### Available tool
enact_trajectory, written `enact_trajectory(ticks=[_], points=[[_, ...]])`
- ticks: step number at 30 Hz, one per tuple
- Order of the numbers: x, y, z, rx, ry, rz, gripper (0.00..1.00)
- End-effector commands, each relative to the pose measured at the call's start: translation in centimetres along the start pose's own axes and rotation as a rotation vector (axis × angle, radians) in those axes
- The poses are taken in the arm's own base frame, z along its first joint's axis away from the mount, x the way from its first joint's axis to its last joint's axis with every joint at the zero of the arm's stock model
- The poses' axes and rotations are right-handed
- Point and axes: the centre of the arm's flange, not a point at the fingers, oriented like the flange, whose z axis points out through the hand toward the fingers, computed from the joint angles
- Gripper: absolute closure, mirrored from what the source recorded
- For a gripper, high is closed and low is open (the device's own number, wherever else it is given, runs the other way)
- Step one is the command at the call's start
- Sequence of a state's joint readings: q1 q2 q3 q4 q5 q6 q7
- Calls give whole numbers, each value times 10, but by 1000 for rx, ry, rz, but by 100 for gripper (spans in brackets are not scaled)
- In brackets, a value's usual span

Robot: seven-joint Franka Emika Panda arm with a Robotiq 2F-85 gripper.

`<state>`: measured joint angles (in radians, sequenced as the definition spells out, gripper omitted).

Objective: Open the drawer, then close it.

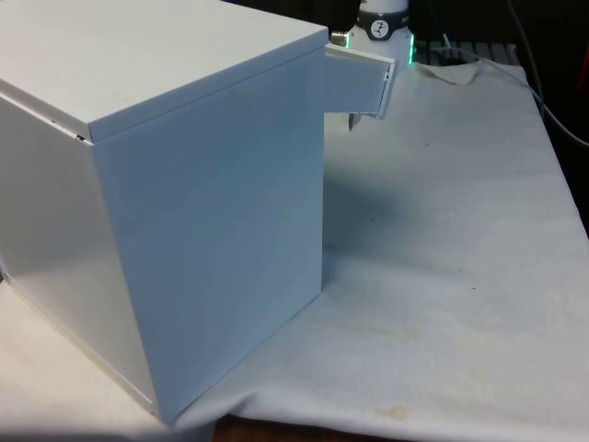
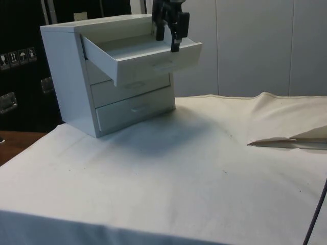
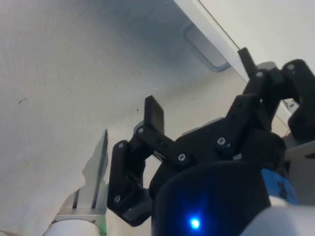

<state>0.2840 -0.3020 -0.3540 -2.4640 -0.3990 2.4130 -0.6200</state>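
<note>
Top drawer (image 2: 148, 56) is pulled well out of the white chest of drawers (image 2: 76, 76) — in the side view it juts toward the frame's centre from the upper left, its front panel tilted a touch and its tray bare inside. The two lower drawers (image 2: 134, 97) sit flush, each showing a protruding bar handle.

The gripper (image 2: 171, 33) hangs at the top of the side view, right over the open drawer's front edge, black fingers pointing down; one fingertip (image 2: 175, 47) reaches down level with the top of the front panel. From this angle, touching or just above it? Cannot tell.

Front view now: the chest turns its plain back and side to the camera and takes up the left of the frame, and the drawer's front (image 1: 368, 83) pokes out past its upper right corner, with a dark edge of the robot's base mount showing just below it.

Wrist view — the two fingers (image 3: 153, 118) stand clearly apart, nothing between them, and past them runs the drawer front's face with its protruding bar handle (image 3: 206, 49) in the upper part of the frame. The white cloth (image 2: 179, 168) lies beneath, rumpled at the side view's right edge.
</note>
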Motion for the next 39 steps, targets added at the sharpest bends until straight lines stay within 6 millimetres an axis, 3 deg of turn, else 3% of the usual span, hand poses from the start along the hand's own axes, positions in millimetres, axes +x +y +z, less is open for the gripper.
enact_trajectory(ticks=[1, 3, 6, 7, 16, 21, 30, 39], points=[[0, -2, -1, -1, 0, 0, 5], [0, -5, -2, 1, 0, 0, 0], [-2, -13, -5, 5, 1, 3, 0], [1, -7, -1, 5, 1, 0, 0], [-9, -41, -12, 19, 15, 5, 0], [-3, -57, -6, 23, 17, 4, 0], [0, -58, -3, 27, 16, 0, 0], [6, -71, 3, 33, 6, 3, 0]])
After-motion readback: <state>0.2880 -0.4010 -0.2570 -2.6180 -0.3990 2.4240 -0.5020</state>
